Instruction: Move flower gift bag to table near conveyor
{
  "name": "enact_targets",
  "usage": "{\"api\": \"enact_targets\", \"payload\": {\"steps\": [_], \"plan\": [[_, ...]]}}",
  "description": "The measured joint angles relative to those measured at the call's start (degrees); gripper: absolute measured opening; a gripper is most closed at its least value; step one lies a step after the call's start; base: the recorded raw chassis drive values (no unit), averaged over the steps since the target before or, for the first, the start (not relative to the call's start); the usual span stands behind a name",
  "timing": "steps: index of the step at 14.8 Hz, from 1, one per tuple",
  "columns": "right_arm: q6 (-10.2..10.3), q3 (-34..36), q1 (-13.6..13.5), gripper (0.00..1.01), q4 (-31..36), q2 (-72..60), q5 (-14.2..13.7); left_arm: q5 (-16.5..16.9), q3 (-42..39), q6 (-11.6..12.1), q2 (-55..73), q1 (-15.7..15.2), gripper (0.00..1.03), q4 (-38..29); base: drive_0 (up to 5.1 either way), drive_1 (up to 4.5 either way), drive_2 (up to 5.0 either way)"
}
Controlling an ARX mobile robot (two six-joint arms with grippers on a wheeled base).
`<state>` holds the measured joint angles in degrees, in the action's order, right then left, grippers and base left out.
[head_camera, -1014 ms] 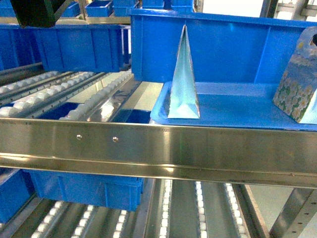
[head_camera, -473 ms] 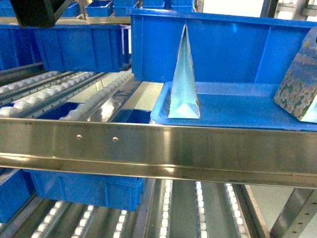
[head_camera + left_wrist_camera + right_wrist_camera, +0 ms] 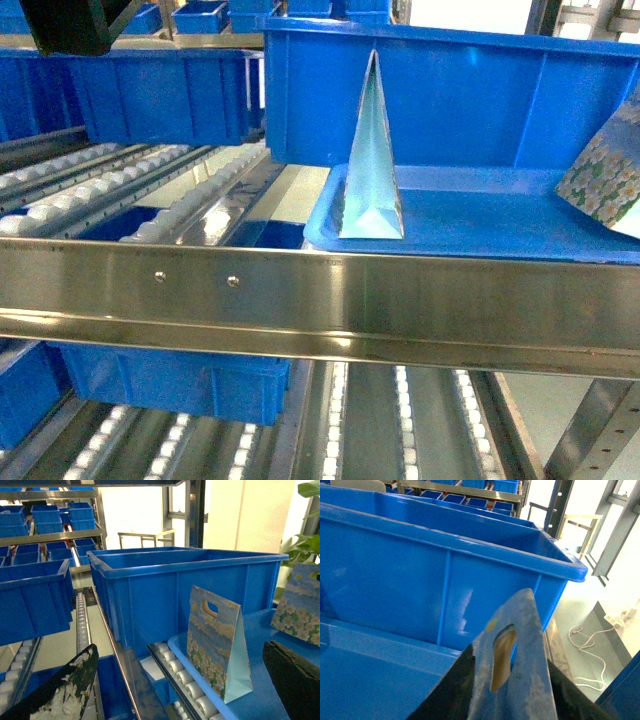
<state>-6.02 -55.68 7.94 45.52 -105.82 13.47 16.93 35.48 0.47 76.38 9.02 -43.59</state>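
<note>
Now my right gripper (image 3: 507, 680) clamps the flower gift bag (image 3: 607, 182) at its handle, tilted above the blue tray (image 3: 480, 225).
Since a second ago it has lifted rightward, half cut off; my left gripper (image 3: 170, 690) gapes wide.

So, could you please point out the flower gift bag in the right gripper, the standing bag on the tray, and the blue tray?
Flower gift bag (image 3: 507, 660), right wrist view, by handle cutout.
Standing bag (image 3: 212, 642), left wrist view, flowered face.
Blue tray (image 3: 480, 215), head view, bare floor.
</note>
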Motion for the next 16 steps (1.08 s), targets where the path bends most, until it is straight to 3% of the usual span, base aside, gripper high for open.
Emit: {"api": "enact_targets", "payload": {"steps": [3, 9, 16], "plan": [[0.1, 0.0, 0.0, 0.01, 0.0, 0.0, 0.1, 0.0, 0.0, 0.0, 0.0, 0.0, 0.98, 0.0, 0.0, 0.0, 0.0], [1.9, -0.1, 0.0, 0.02, 0.5, 3.4, 0.7, 0.0, 0.0, 0.0, 0.0, 0.0, 0.98, 0.0, 0.0, 0.0, 0.0], [1.9, -1.6, -1.6, 0.02, -3.1, 11.6, 3.3, 0.0, 0.0, 0.0, 0.0, 0.0, 0.98, 0.0, 0.0, 0.0, 0.0]]}}
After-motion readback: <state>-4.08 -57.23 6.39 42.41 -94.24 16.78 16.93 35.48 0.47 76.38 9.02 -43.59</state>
